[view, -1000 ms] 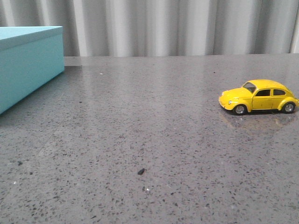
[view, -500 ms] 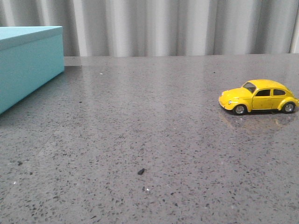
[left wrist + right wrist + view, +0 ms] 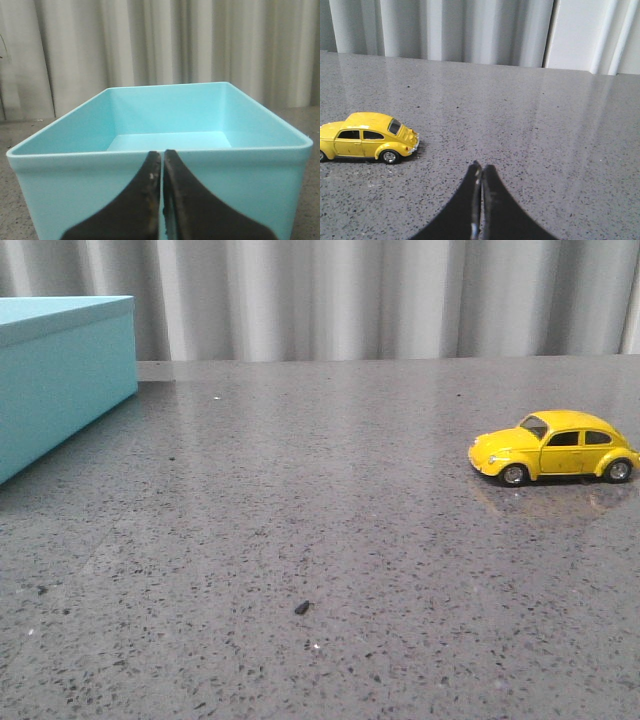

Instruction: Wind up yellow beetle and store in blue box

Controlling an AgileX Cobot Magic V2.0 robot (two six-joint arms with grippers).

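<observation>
I see even, soft light in all three views, bright enough for clean colour. The polished surface (image 3: pixel 330 500) carries pale vertical sheen and a faint mirror image under the yellow beetle (image 3: pixel 553 447). Shadows are weak; the blue box (image 3: pixel 60 375) darkens the stone just beside it. Both wrist views blur the nearby dark claws; the left claw (image 3: pixel 162 165) shows soft edges.

No readable text, label, brand, number or sign appears in any view.
</observation>
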